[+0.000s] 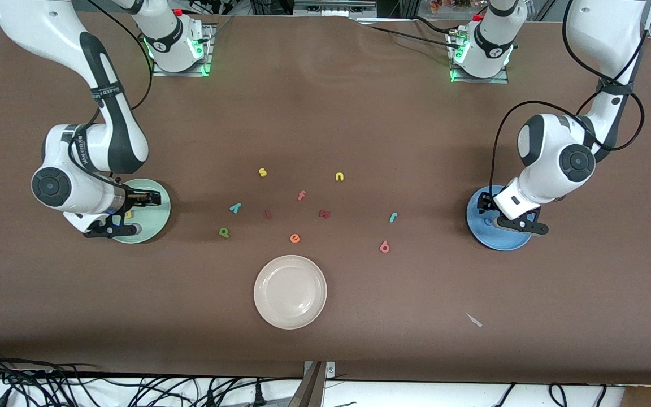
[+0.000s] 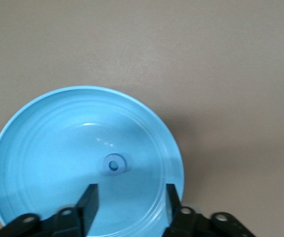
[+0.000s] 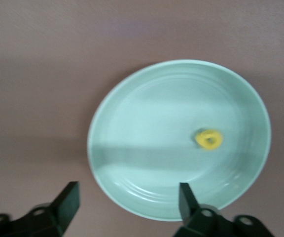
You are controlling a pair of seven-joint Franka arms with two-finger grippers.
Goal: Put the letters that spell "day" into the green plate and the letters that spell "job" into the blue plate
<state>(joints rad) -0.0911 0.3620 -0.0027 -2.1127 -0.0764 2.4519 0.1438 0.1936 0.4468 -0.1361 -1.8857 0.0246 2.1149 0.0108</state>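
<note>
While my left gripper [image 2: 127, 200] hangs open over the blue plate [image 2: 33, 148] — empty — my right gripper [image 3: 129, 200], open, tops the green plate [image 3: 147, 123].

Both arms are glossy white with dark grey joint bands and round grey caps on the elbows. Black cables loop along each arm. The bases sit on metal plates and glow green, each with a red button. The left claw [image 1: 515, 221] and right claw [image 1: 115, 221] have black fingers with screw holes.
</note>
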